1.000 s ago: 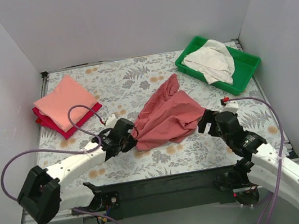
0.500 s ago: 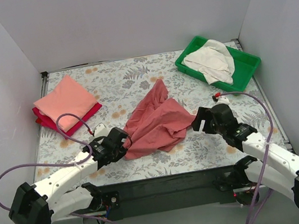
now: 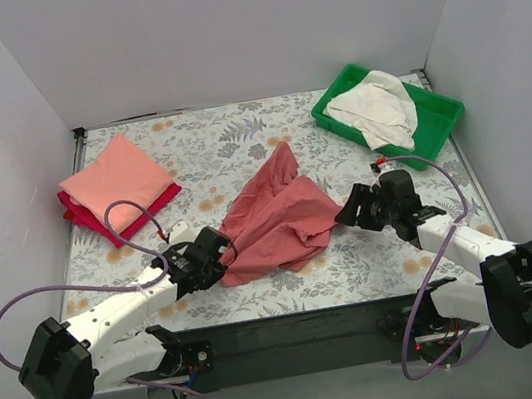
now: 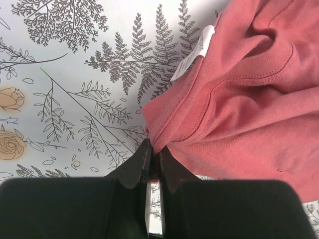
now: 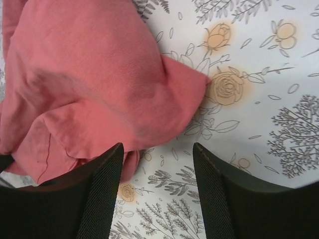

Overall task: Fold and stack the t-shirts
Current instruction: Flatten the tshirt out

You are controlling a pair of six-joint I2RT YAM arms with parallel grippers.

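Observation:
The brick-red t-shirt (image 3: 274,218) lies crumpled in the middle of the table. My left gripper (image 3: 221,250) is shut on its left hem, seen pinched between the fingers in the left wrist view (image 4: 154,154); the shirt (image 4: 239,109) spreads to the right, its white label showing. My right gripper (image 3: 346,209) is open and empty just right of the shirt; in the right wrist view (image 5: 157,149) the shirt's edge (image 5: 89,84) lies ahead of the jaws. A folded salmon-pink shirt (image 3: 116,178) lies on a crimson shirt (image 3: 151,206) at the back left. A cream-white shirt (image 3: 373,107) lies in the tray.
A green plastic tray (image 3: 436,122) stands at the back right corner. White walls enclose the floral table cover (image 3: 226,140) on the left, back and right. Purple cables loop beside both arms.
The shirt was dragged left and toward the near edge by my left gripper. My right gripper has come down to the shirt and now sits open at its right edge.

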